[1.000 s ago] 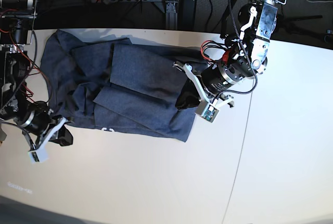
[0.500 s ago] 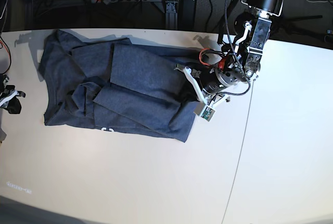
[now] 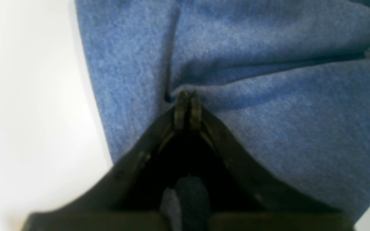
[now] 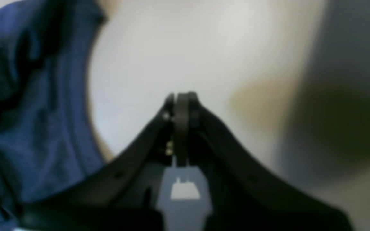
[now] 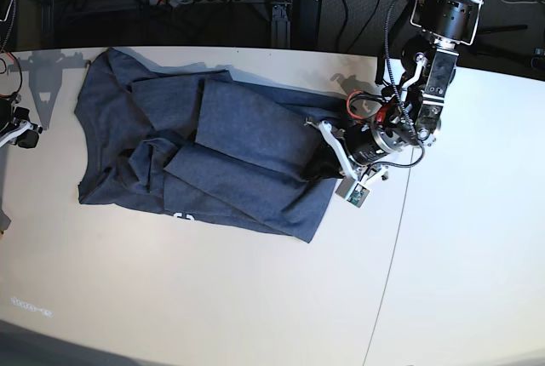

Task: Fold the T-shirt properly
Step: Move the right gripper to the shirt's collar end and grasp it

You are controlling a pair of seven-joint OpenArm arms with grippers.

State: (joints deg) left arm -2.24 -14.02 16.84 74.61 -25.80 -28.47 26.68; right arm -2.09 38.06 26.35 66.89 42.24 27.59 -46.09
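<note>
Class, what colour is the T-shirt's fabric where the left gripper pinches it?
Heathered blue-grey; the T-shirt shows best in the left wrist view, at the left gripper.

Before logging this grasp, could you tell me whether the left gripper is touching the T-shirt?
Touching: in the left wrist view, the left gripper pinches the T-shirt.

Dragging the shirt sideways

My left gripper (image 5: 324, 164), pinched on the T-shirt (image 5: 213, 157), is pulling its hem edge away from my right side, shifting the whole cloth along; my right gripper (image 5: 25, 139) is starting back toward the cloth.
</note>
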